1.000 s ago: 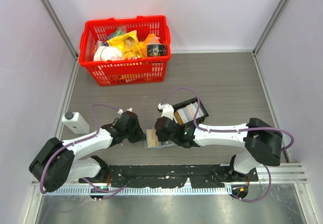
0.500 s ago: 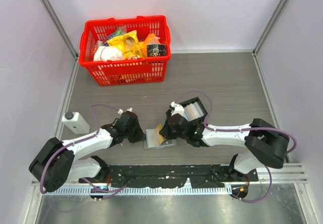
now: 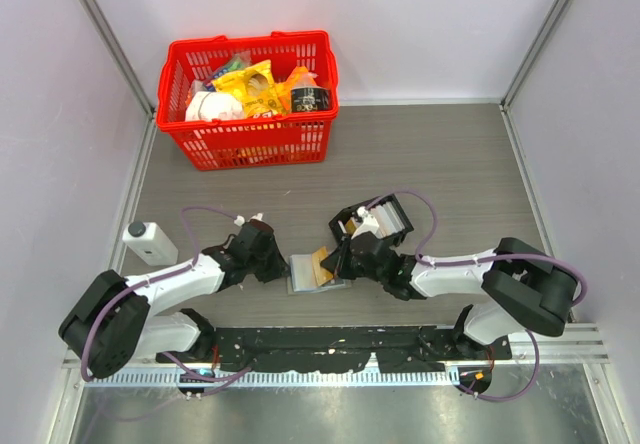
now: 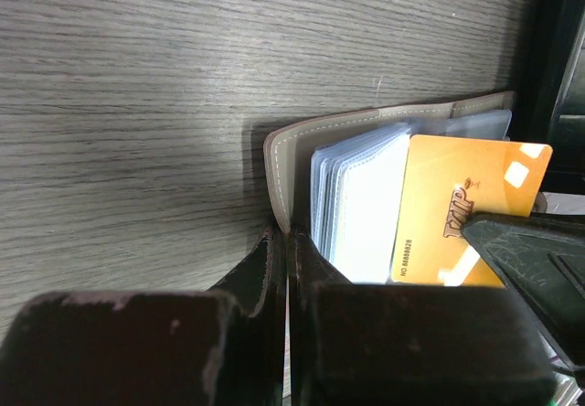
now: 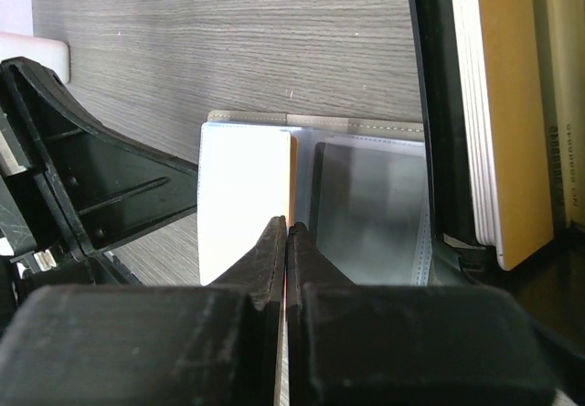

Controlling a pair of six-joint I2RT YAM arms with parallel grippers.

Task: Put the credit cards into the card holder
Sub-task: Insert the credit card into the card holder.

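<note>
Top external view: the card holder [image 3: 303, 283] is lying open on the table [image 3: 450, 154], near the arms, between the two grippers.
Pockets: the pale blue pockets [image 4: 361, 196] are fanning up. I cannot tell if any of them are hiding a card.
Orange card: one orange card [image 4: 466, 205] is leaning over the right side of the pockets. I think it is not tucked in yet.
Right gripper: the right gripper [image 5: 287, 232] is squeezing shut on that orange card, just right of the card holder.
Left gripper: the left gripper [image 4: 285, 241] is squeezing shut on the left flap of the card holder and keeping it open.
Cards waiting: the cards in the tray [image 5: 494, 104] are standing packed in the black tray [image 5: 428, 77], just beside the card holder, to the right and a bit farther away.
Done so far: I am guessing the job is only getting going, with one card at the pockets.
Left to do: this card is needing a push in, and the cards in the tray are waiting.
Count: one card holder, one orange card, two grippers and one black tray. The cards in the tray are too squashed together to count.
Farther out: one red basket [image 3: 250, 142] is sitting far left, and one white box [image 3: 150, 243] is sitting by the left wall.
</note>
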